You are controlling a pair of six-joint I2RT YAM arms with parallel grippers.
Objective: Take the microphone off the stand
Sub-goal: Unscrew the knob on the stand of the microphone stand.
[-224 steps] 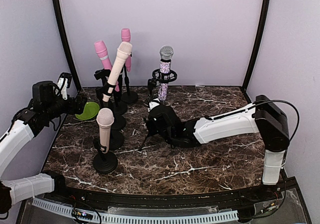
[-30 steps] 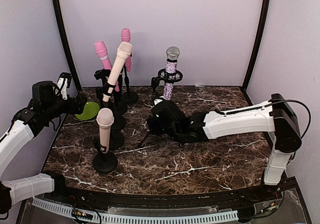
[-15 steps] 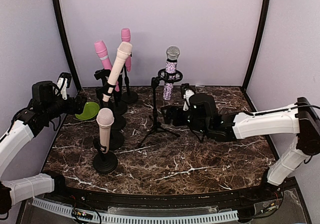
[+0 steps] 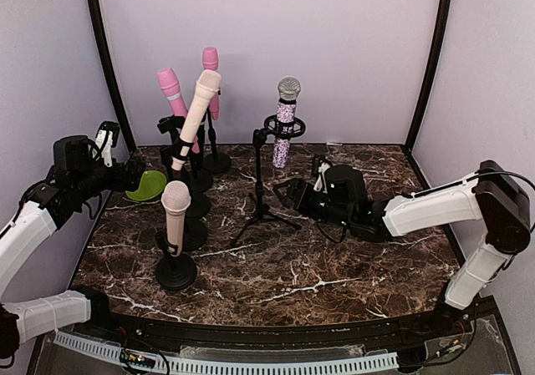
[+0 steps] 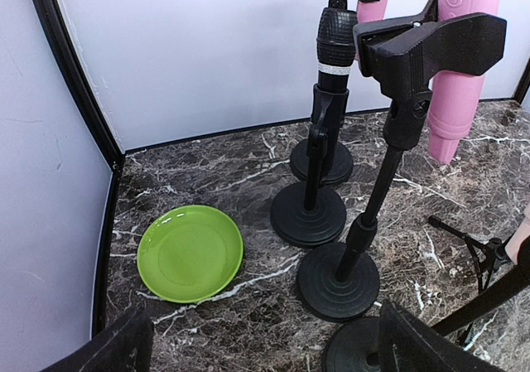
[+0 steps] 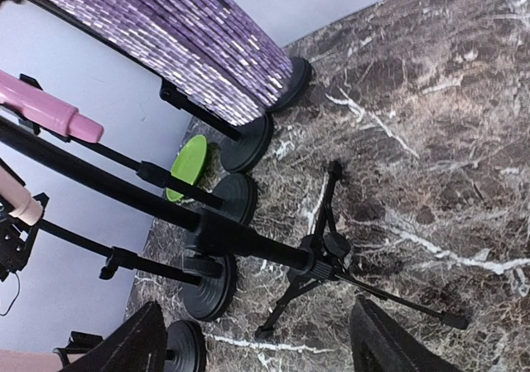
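The right end effector hangs low over the surface, fingers wide apart and holding nothing. The purple glitter microphone stands almost straight up in the tripod stand, just to its left and higher up. The left end effector, also wide, is far off.

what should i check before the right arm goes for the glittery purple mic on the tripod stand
1. Purple glitter microphone seated upright in the stand's ring: ok.
2. Black tripod stand on its legs on the dark marble table: ok.
3. Right gripper, jaws open and empty: ok.
4. Right gripper up at microphone height: not ok, it sits low beside the tripod's legs.
5. Left gripper out of the way, near the round green plate: ok.
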